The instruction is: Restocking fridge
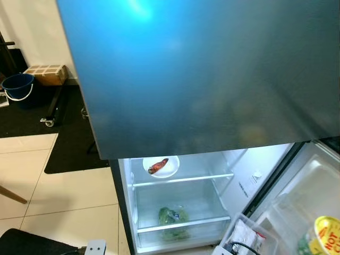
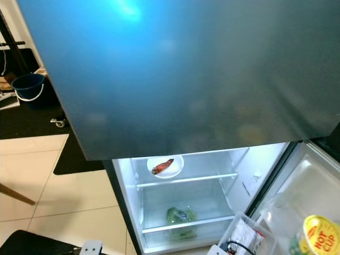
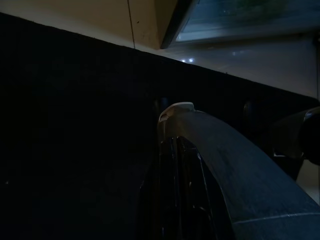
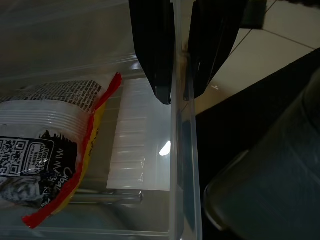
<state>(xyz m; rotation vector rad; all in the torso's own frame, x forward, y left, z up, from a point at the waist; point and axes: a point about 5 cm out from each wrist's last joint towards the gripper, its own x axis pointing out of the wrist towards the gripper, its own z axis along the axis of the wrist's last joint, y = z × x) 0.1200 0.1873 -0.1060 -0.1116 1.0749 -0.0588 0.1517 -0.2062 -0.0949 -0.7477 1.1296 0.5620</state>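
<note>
Open fridge (image 1: 180,202): right gripper (image 4: 178,95) seemingly pinches bin wall (image 4: 182,165).

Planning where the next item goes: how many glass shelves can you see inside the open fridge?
2: the upper shelf beneath the white plate, the lower shelf over the bagged greens. Others may hide behind the door.

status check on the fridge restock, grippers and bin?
Right gripper jaws clamped on the clear bin wall, snack packet inside. Left gripper idle in the dark. Fridge open: plate on shelf, greens below. Nothing blocking.
</note>
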